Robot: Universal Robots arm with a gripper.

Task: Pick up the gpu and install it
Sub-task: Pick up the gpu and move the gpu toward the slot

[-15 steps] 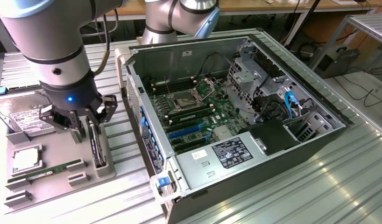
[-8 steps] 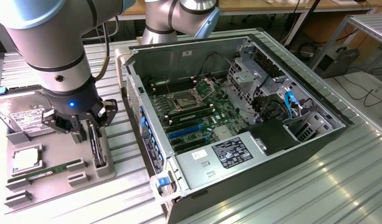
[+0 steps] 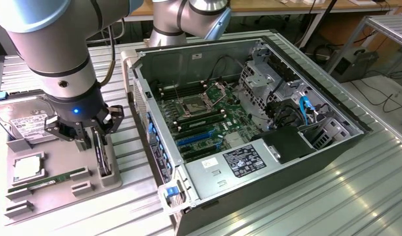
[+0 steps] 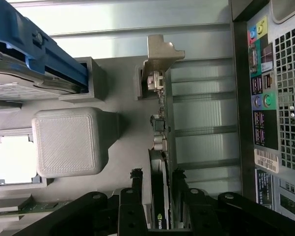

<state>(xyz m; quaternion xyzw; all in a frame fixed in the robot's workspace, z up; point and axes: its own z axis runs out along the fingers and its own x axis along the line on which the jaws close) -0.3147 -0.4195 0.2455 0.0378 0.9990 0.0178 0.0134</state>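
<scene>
The gpu (image 3: 104,160) stands on edge in a slot at the exterior view's right side of the grey parts holder (image 3: 63,196). In the wrist view the gpu (image 4: 160,142) is a thin dark card with its silver end bracket (image 4: 159,56) at the far end. My gripper (image 3: 91,141) is lowered over the card, and the black fingertips (image 4: 136,183) sit on either side of it with small gaps. The gripper (image 4: 158,181) is open and straddles the card's fan end.
The holder also carries a hard drive (image 3: 24,123), a processor (image 3: 28,167) and a green memory stick (image 3: 50,179). The open computer case (image 3: 306,162) lies on the exterior view's right, showing its motherboard with blue card slots (image 3: 194,140). Its rear port panel (image 4: 265,98) is close by.
</scene>
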